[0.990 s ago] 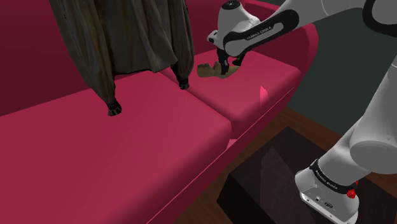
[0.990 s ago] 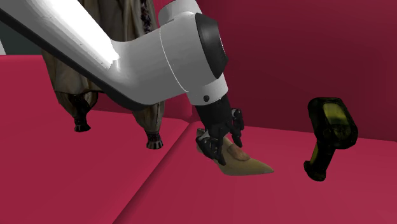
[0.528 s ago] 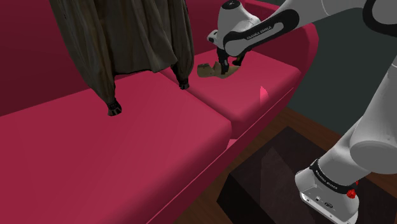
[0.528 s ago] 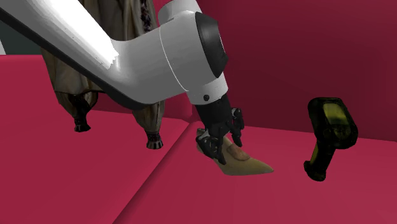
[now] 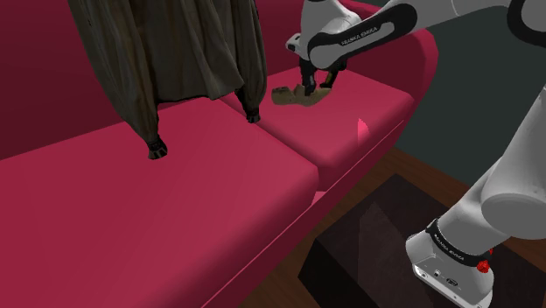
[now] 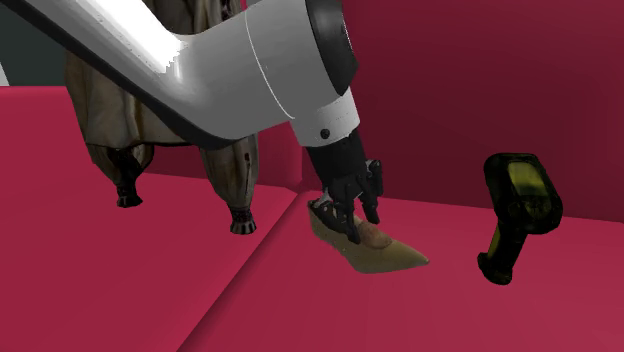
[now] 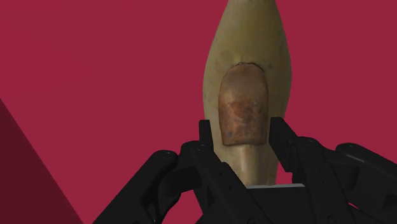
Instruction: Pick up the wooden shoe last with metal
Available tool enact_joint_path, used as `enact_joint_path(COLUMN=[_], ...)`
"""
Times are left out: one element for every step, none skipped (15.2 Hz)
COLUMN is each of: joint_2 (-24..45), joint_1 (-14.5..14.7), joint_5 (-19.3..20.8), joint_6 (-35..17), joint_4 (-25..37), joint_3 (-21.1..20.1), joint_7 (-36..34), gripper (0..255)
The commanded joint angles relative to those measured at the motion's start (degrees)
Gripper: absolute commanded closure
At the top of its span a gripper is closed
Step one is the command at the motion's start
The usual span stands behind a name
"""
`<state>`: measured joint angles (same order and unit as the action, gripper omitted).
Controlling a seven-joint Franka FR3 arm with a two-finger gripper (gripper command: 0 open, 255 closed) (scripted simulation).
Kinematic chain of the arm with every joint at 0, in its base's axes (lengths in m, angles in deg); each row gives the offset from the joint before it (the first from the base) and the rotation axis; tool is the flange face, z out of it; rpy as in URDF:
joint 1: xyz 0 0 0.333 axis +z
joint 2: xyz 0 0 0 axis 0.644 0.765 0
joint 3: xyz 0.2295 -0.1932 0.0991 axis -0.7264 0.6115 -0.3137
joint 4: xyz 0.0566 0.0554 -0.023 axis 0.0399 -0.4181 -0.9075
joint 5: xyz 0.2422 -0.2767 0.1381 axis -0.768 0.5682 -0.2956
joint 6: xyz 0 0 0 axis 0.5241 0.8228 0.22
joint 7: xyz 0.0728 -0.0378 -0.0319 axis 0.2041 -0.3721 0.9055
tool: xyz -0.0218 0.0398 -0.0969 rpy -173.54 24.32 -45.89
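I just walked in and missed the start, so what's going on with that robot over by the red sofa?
The white arm's black gripper is shut on the heel end of a tan, pointed shoe last, which sits low over the red sofa cushion. Whether it is clear of the cushion is hard to tell. A black and yellow handheld device stands apart on the same cushion, untouched.

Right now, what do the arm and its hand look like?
The arm has glossy white rounded links with dark joints, pale lettering on a black panel on the link by the wrist and a black band with red marks near its foot. The hand is all black, with two angular fingers.
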<state>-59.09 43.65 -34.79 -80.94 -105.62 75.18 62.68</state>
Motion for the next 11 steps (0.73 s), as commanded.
enact_joint_path(joint_2=[-0.7,-1.0,-1.3,-1.6,-1.8,-2.1,-2.3,-2.6,-2.8,-2.8,-2.8], joint_1=[0.0,0.0,0.0,0.0,0.0,0.0,0.0,0.0,0.1,0.1,0.1], joint_5=[-0.4,-0.6,-0.7,-0.9,-1.1,-1.3,-1.4,-1.6,-1.8,-1.8,-1.8], joint_6=[1.3,1.9,2.6,3.2,3.9,4.5,5.2,5.8,6.5,6.6,6.6], joint_4=[0.5,0.9,1.3,1.7,2.1,2.5,3.0,3.4,3.9,3.9,3.9], joint_3=[-0.1,-0.1,-0.2,-0.2,-0.3,-0.3,-0.3,-0.4,-0.4,-0.4,-0.4], joint_7=[0.6,0.8,1.1,1.4,1.7,2.0,2.2,2.5,2.8,2.8,2.8], gripper=[255,255,255,255,255,255,255,255,255,255,255])
